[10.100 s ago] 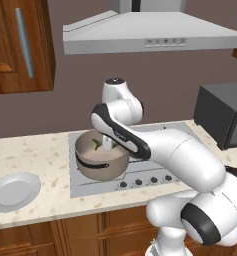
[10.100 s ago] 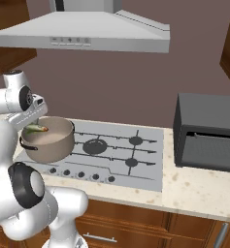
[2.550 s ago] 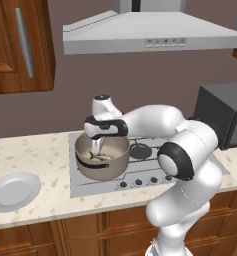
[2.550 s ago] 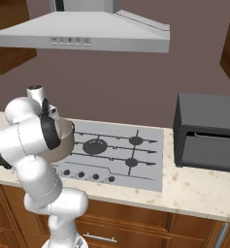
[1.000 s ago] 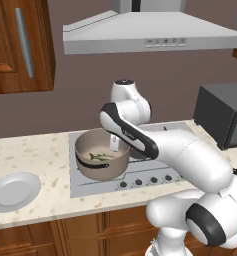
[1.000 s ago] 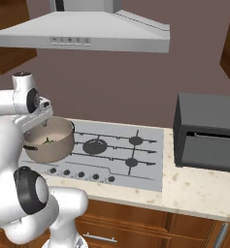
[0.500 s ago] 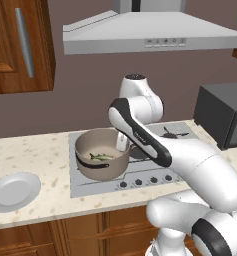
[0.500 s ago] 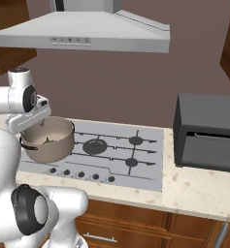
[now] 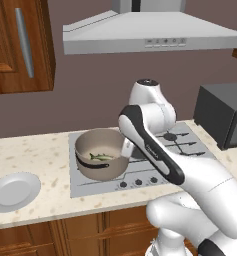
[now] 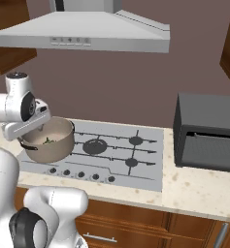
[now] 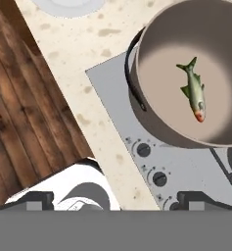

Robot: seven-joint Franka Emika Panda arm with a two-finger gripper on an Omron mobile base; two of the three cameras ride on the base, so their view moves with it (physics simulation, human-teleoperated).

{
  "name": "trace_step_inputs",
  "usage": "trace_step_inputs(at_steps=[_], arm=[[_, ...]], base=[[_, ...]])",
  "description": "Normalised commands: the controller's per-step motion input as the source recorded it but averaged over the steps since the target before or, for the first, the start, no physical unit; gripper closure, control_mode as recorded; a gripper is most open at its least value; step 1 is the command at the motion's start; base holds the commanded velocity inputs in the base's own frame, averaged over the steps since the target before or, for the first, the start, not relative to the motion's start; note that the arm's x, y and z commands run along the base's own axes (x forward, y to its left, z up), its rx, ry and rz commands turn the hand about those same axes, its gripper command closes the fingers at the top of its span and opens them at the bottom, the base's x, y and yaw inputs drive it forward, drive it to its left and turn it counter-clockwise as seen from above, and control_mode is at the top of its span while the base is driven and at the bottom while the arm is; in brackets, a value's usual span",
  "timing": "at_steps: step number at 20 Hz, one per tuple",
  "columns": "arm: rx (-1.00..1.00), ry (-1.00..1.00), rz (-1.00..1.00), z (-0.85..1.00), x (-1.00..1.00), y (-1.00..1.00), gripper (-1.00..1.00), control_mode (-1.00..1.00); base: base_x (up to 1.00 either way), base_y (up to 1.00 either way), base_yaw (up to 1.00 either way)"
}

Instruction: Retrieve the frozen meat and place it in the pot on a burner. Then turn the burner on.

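Fish (image 11: 195,89) silvery-green, orange-red at one end, lying flat inside pot (image 11: 151,117); jaws spread, empty.

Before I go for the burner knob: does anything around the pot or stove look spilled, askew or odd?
Nothing stands out. The fish lies flat inside the pot, which sits upright on the front-left burner of the stove. The plate rests on the counter to its left. The gripper is open, holding nothing.
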Motion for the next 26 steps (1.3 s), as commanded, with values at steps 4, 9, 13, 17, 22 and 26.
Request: trace_step_inputs(at_steps=[4,9,13,17,22,26], arm=[[0.04,-0.01,-0.21,-0.14,0.00,0.00,-1.00,-1.00],[0.02,0.02,-0.21,-0.11,0.00,-0.07,-1.00,-1.00],[0.03,0.00,-0.22,-0.15,0.00,-0.11,-1.00,-1.00],[0.05,0.00,-0.20,-0.21,0.00,-0.10,-1.00,-1.00],[0.06,0.00,-0.15,-0.24,0.00,-0.05,-1.00,-1.00],[0.06,0.00,-0.09,-0.24,0.00,0.00,-1.00,-1.00]], base=[[0.00,0.00,0.00],[0.00,0.00,0.00],[0.00,0.00,0.00],[0.00,0.00,0.00],[0.00,0.00,0.00],[0.00,0.00,0.00]])
